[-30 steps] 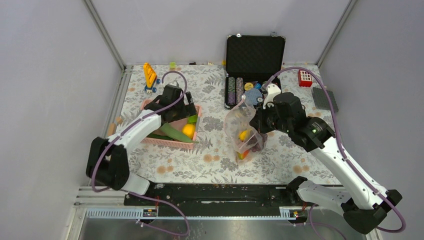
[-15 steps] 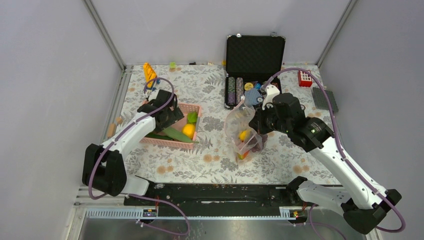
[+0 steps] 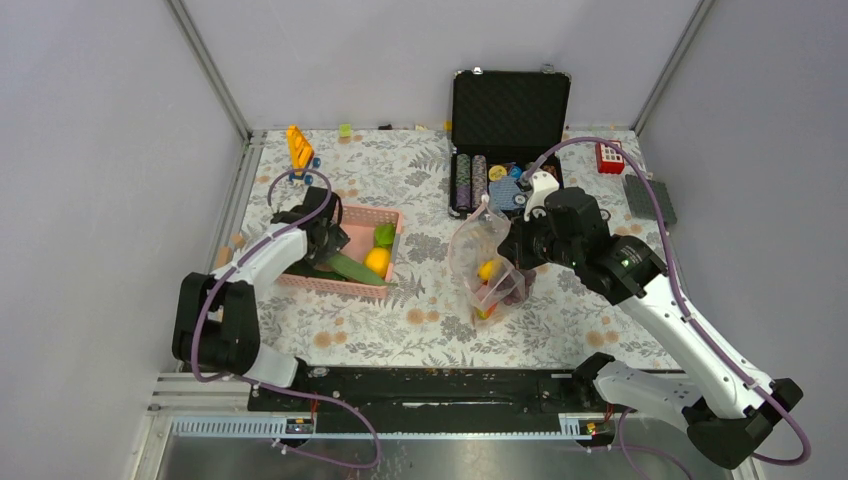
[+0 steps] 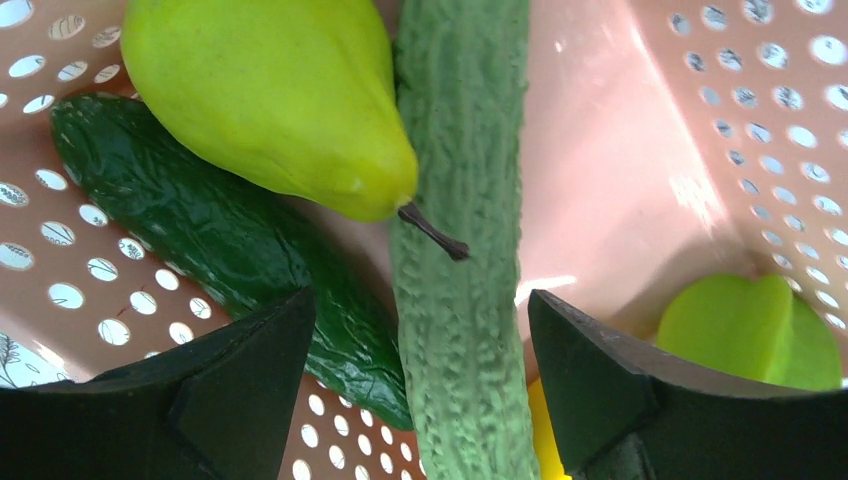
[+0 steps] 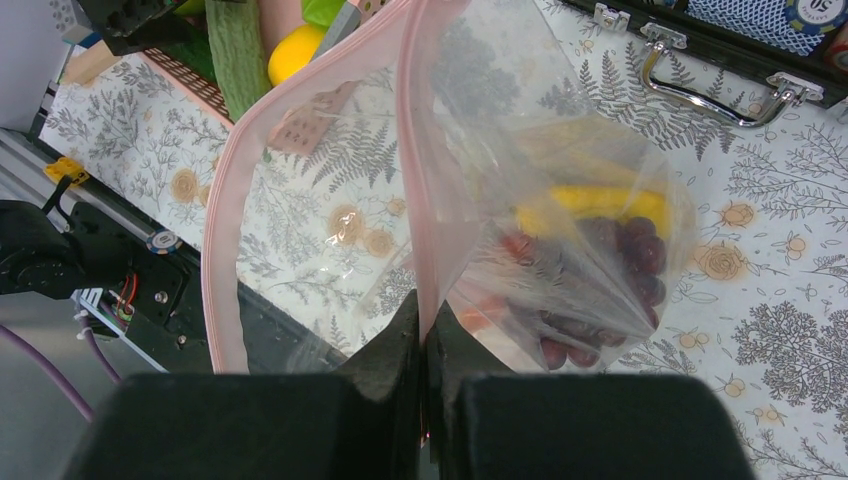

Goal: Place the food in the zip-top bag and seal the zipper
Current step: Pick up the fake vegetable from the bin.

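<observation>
Floral-print bench [image 3: 400,320]: clear soft plastic zip-top bag [image 5: 500,120] upright right of centre, mouth gaping, pale-pink zipper strip [image 5: 413,200] clamped by right end effector [image 5: 422,330], yellow banana [image 5: 600,205] and dark purple grapes [image 5: 635,250] inside. Left end effector [image 4: 415,320] spread apart astride long green cucumber [image 4: 460,150] in pink perforated basket [image 4: 620,150].

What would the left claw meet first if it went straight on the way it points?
Most likely the long green cucumber, centred between the open jaws of the left claw in the pink basket; depth is unclear.
</observation>
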### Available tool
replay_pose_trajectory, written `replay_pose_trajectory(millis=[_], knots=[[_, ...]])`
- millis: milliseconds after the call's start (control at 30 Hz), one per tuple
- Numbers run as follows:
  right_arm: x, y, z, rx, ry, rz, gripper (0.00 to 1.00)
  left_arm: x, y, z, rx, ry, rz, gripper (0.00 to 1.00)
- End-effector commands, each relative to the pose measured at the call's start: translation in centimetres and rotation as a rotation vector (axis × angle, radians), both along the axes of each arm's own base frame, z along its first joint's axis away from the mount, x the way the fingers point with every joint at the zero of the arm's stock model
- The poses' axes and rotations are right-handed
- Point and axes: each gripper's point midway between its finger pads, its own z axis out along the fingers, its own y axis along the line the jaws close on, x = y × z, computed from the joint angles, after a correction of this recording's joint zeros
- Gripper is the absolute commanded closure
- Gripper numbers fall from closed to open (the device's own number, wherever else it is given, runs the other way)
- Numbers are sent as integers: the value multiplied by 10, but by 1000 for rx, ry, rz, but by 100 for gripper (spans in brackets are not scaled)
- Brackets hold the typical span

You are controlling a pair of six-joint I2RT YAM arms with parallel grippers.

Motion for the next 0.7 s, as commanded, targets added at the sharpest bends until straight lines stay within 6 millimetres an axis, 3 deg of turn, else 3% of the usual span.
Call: replay_pose_trajectory(millis=[0,167,433,667], knots=[[4,-2,9,11,-52,-3,100,9,7,-10,-11,-20,65,26],[4,-3,10,11,-56,-6,100,15,1,-11,-40,-14,63,54],[4,-4,11,10,-61,-9,100,9,3,23,-57,-112,58,97],[4,-5,11,9,-64,-13,100,10,-6,72,-115,-269,-10,100]])
